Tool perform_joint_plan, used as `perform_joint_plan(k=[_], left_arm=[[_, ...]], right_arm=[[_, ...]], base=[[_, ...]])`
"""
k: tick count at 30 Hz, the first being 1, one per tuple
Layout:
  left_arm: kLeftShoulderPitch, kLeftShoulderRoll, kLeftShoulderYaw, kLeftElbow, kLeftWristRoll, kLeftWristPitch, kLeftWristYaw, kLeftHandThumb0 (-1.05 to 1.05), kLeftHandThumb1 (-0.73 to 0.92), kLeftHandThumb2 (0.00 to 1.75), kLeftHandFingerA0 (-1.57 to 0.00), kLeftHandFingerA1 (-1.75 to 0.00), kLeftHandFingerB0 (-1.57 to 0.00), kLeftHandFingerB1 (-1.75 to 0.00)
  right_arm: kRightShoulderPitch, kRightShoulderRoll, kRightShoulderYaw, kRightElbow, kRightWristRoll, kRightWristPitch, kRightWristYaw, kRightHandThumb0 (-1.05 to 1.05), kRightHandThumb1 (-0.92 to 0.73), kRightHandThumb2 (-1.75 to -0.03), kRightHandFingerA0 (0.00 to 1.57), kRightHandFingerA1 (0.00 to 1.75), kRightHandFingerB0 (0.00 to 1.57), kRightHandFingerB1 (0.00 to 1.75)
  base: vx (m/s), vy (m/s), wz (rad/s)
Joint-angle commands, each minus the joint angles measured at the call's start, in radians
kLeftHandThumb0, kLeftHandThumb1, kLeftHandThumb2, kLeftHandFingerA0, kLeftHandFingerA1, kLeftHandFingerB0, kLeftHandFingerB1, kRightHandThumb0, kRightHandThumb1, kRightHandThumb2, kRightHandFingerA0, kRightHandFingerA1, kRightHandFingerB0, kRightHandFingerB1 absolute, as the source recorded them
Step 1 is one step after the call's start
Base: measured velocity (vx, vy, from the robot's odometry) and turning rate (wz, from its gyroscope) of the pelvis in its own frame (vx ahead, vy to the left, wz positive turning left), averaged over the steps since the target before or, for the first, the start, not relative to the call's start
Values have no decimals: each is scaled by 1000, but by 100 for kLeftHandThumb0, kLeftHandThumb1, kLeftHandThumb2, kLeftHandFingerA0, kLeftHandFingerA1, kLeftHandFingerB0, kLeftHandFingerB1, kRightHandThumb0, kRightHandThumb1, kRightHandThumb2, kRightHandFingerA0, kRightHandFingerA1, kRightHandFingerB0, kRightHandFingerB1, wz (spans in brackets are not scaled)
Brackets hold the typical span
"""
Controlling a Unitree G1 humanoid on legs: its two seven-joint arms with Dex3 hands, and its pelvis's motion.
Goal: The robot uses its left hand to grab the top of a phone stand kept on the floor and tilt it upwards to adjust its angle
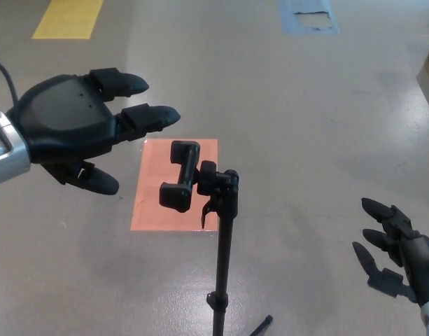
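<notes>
While the left robot hand (74, 133) hovered spread and empty, the phone stand (221, 231) stood untouched. A clumsy swipe at its clamp (180, 176) might topple the thin pole.

Phone stand (221, 210): black throughout, clamp and pole alike. Left hand (74, 133): black, with a silver-grey forearm behind it. Right hand (396, 248): black, silver at the wrist. Floor (305, 140): plain glossy grey. Floor markings: one salmon-orange rectangle (155, 192) behind the stand, one yellow patch (67, 17) and one blue patch (308, 17) with a worn, torn-looking centre.
</notes>
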Motion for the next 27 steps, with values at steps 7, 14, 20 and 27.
perform_joint_plan(k=[7,14,20,27], left_arm=[[7,-1,3,-41,1,-34,-2,-85,65,104,-7,-24,0,-20],[10,-13,-2,-38,2,-48,8,-88,82,66,-13,-25,-1,-22],[22,-16,-2,-52,7,-39,0,-85,64,102,-9,-28,0,-20],[21,-26,-8,-32,16,-34,6,-89,81,69,-12,-25,0,-20]], right_arm=[[-8,-15,-5,16,7,-19,-4,-69,-67,-89,21,46,11,40],[-10,-14,-6,19,6,-22,-10,-68,-66,-90,21,46,10,40],[-12,-14,-2,20,2,-20,-12,-67,-66,-90,21,46,10,40],[-9,-15,-1,25,-1,-26,-16,-68,-66,-90,21,46,11,40]], base=[[0,0,0],[0,0,0],[0,0,0],[0,0,0]])
